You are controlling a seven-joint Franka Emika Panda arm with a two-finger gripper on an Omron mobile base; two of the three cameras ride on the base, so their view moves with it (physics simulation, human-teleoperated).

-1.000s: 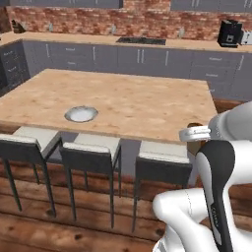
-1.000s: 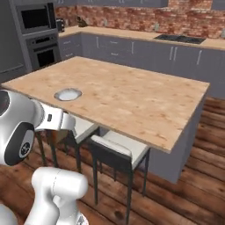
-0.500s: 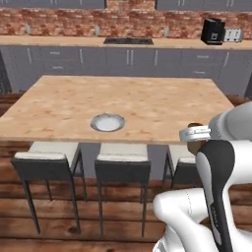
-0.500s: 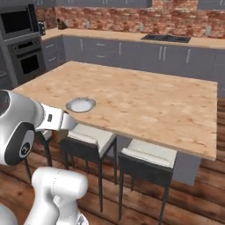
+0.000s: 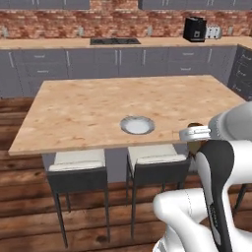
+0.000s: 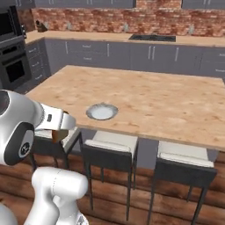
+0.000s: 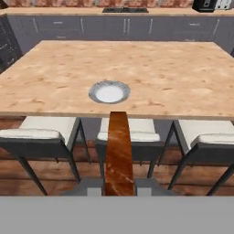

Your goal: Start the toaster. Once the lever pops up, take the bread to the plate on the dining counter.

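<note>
The bread (image 7: 119, 153) is sitting edge-on in the end effector (image 7: 119, 185), whose jaws are closed tight on the slice, held short of the tabletop (image 5: 88, 110) edge above the stools (image 7: 128, 130). The plate (image 5: 137, 125) is lying ahead near that front edge, well apart from the bread. Over the last second the base has been swinging round, so the plate is now nearly centred before the hand. The toaster (image 5: 213, 32) is standing far back beside the coffee machine (image 5: 194, 28). Carrying seems nearly done; reaching forward and lowering remains.

text: none legible; labels: none; brands: none; numbers: none; signs: none
</note>
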